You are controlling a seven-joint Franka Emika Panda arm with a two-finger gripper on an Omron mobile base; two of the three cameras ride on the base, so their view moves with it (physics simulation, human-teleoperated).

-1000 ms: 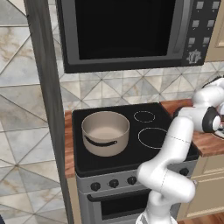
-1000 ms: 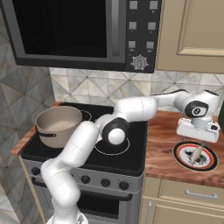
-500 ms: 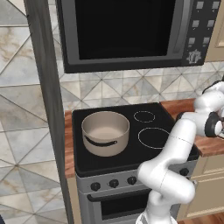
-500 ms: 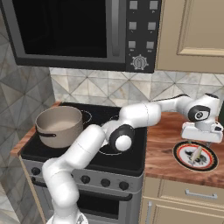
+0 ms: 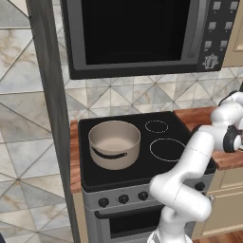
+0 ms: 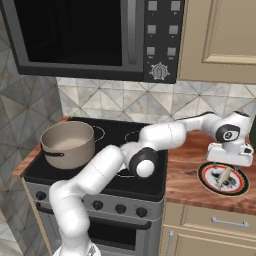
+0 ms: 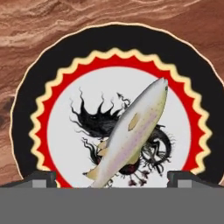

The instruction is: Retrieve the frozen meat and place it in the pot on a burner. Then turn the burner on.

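Directly below my end effector (image 7: 112, 180), low in the hand view, the two finger tips stand far apart at the left and right of the bottom edge: fully spread, nothing between them, touching nothing. I judge this is the approach pose for a grasp from above, with the wide gap meant to straddle the target.

The frozen meat (image 7: 131, 133) lies just beyond the tips, a pale, speckled, fish-shaped piece running diagonally from lower left to upper right of the hand view. It rests on a plate (image 7: 30, 113) with a black rim, a red and yellow zigzag ring and a white centre with a dark drawing. The plate sits on the brown wooden bench (image 7: 57, 17), which fills the top of that view. The fish's long axis is oblique to the line between my tips, so I judge the hand may need some roll before closing across the narrow width.

In the right base view, my end effector (image 6: 230, 161) hangs just above the plate (image 6: 206, 173) at the right of the frame, with the meat (image 6: 223, 174) under it.

Farther off, at the left of that view, the pot (image 6: 68, 143) stands upright on the black stove top (image 6: 150, 182), its mouth open. In the left base view the pot (image 5: 114, 144) sits at centre left, well apart from the meat. I take it that it waits on its burner for the drop. The knobs (image 5: 123, 199) line the stove front beneath it.
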